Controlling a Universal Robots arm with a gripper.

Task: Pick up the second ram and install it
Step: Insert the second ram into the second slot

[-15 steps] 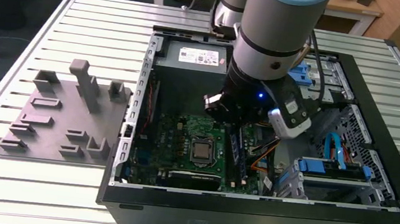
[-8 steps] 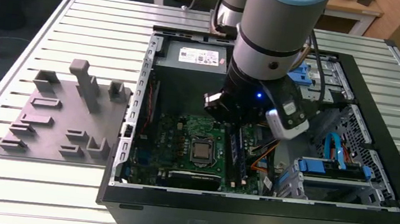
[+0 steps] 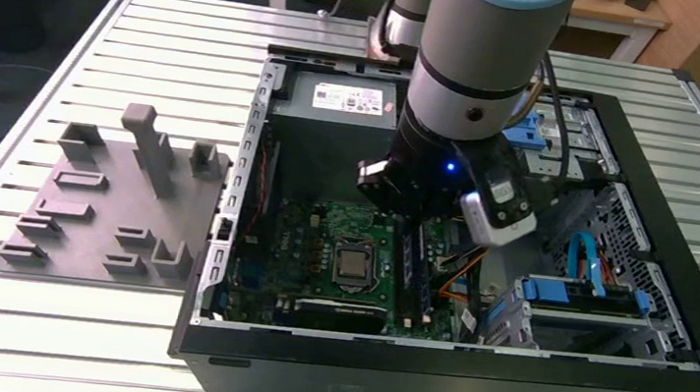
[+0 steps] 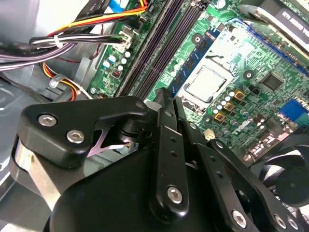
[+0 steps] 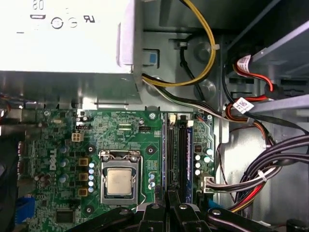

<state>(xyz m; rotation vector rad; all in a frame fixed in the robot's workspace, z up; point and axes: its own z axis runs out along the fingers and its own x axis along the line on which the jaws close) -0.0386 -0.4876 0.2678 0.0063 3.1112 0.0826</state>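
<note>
Down inside the open computer case [image 3: 434,384], arm [image 3: 484,63] reaching in from above. Holding the gripper [image 5: 167,202] low over the green motherboard [image 5: 63,140]. Seeing the fingers [image 4: 161,145] pinched almost together, barely a sliver of gap; can't tell if anything is nipped there. Straight ahead of the fingertips, in line with that gap: the second ram [image 5: 169,154], a dark stick on edge among the memory slots. Just beside it, another dark stick [image 5: 186,154]. Off to one side of the fingers, the processor socket [image 5: 118,179]; to the other, bundled cables [image 5: 270,169]. Well clear of the fingers, out on the table [image 3: 69,342], the grey fixture block [image 3: 110,218].
</note>
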